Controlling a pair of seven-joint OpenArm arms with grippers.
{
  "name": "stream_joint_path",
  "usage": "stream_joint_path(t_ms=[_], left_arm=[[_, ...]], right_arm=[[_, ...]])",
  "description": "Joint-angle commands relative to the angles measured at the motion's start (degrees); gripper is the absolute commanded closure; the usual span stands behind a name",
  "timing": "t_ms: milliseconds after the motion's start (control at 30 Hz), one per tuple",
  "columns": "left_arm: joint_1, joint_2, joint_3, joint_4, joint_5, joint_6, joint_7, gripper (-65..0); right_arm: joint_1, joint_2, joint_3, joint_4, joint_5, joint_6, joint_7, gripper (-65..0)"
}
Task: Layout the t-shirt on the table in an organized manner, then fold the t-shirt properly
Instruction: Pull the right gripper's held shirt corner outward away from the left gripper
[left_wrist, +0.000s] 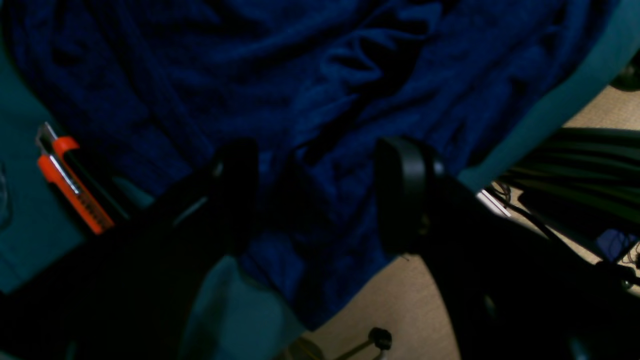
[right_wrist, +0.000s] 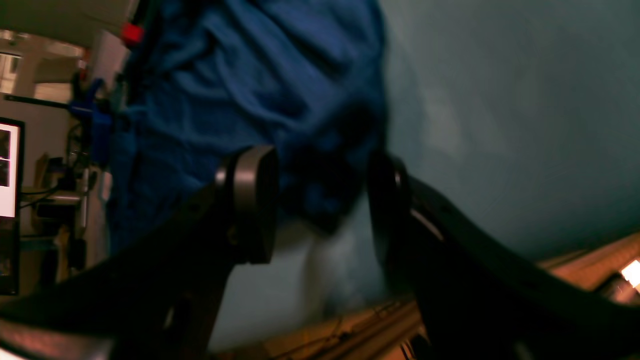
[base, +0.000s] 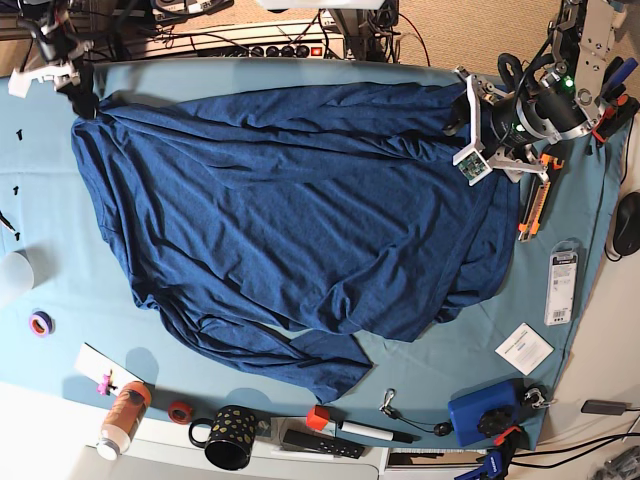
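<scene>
Base view shows our t-shirt (base: 290, 210) spread wrinkled across the table (base: 300, 72); our left pincer (left_wrist: 317, 187) and right pincer (right_wrist: 322, 200) hang released over opposite corners, poised to stretch it flat.

The t-shirt (base: 290, 210) is soft, matt cloth with a fine heathered weave, lying in rumpled folds. Under it my desk (base: 420, 355) wears a smooth, matt teal cloth. My left claw (left_wrist: 317, 192) has dark matt pads of what looks like plastic; my right claw (right_wrist: 322, 200) shows the same, with a dull sheen on one rim. Beside the t-shirt's edge, the cutter (left_wrist: 75, 185) is glossy orange plastic with a bright metal strip. Past the desk, the floor (left_wrist: 400, 300) looks like pale wood.
</scene>
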Motion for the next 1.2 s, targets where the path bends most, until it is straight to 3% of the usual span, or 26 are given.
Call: stream_joint_path(t_ms=[0,133,467,733,800,933,1167], left_arm=[[-0.1,-0.6,-0.3,0.8,-0.4,0.4,-1.0,-36.9],[-0.2,-0.6,-0.3,0.8,-0.6,0.4,-1.1,-36.9],[-0.1,-0.6,-0.3,0.8,-0.6,0.4,-1.2,-36.9],[-0.2,-0.6,-0.3,0.8,-0.6,0.4,-1.2,-36.9],[-0.2,-0.6,-0.3,0.8,-0.6,0.4,-1.2,-36.9],[-0.1,-0.6,-0.3,0.8,-0.6,0.4,-1.1,-36.9],[-0.1,-0.6,-0.9,0.8,-0.4,5.7,-1.2,-34.1]], right_arm=[[-0.4,1.1,0.3,0.8,1.3,0.4,1.2,-28.8],[0.3,0.9,0.3,0.8,-3.9,-0.3,4.5,-28.8],[4.8,0.9,0.0,0.8,-3.9,-0.4,5.0,-28.8],[4.7,0.9,-5.9,0.8,-3.9,-0.2,5.1,-28.7],[4.8,0.9,-8.0,0.8,-3.9,0.2,5.0,-22.4],[4.9,0.9,-11.0,0.8,-3.9,1.0,4.0,0.0],[4.9,1.0,-9.3,0.8,-3.9,1.0,3.6,0.0]])
